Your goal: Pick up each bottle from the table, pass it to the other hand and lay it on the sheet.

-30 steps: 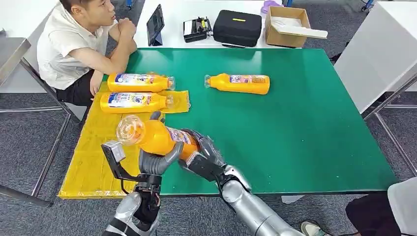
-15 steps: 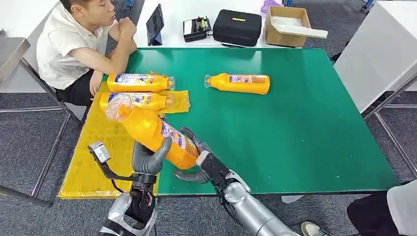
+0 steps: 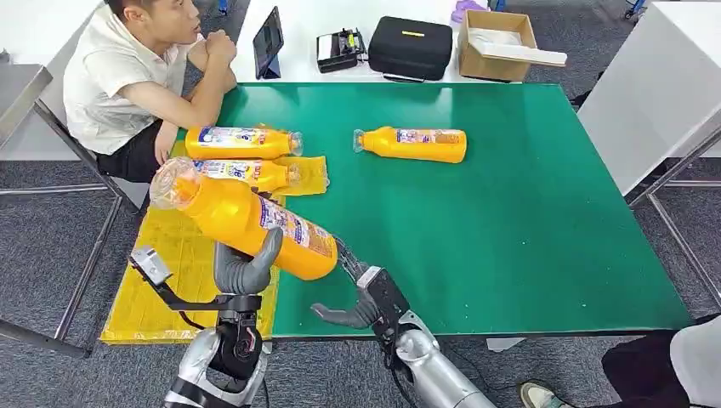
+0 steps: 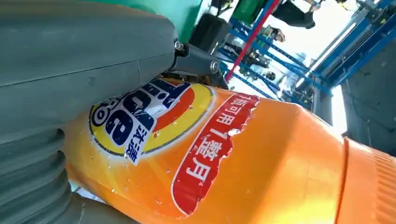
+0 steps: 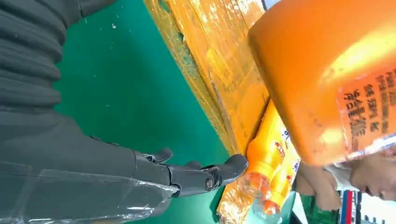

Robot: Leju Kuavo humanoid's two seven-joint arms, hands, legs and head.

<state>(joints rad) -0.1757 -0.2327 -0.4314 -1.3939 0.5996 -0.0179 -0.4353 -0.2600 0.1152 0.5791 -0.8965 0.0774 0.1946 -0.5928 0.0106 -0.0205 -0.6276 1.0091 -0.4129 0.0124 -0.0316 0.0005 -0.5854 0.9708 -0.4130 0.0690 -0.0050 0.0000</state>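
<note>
Bottle (image 3: 242, 223), orange and labelled, sits in my left hand (image 3: 245, 270): my grey thumb and fingers wrap its lower body from beneath, and it tilts up and away to my left, its clear cap end highest and its flat base pointing toward my right hand (image 3: 361, 302). In the left wrist view its label lies pressed against my grey palm (image 4: 70, 74). My right hand is released, fingers spread and holding nothing, low over the near edge of the green counter (image 3: 510, 221), just beside the bottle's base but apart from it. The right wrist view shows that base hanging above my dark fingers (image 5: 196, 177) with a clear gap between.

Under the bottle and out past my left hand lies the yellow sheet (image 3: 161, 280), spread over the counter's near left corner. Beyond the held bottle, a second bottle (image 3: 246, 172) lies on its side on the sheet, partly hidden by the one I hold, and a third bottle (image 3: 242, 142) lies just behind it, parallel. Farther out, ahead of my right hand, a fourth bottle (image 3: 412, 144) lies on its side on bare green. A seated person (image 3: 127, 76) leans at the far left corner. On the white table beyond are a black case (image 3: 410, 48) and a cardboard box (image 3: 497, 42).
</note>
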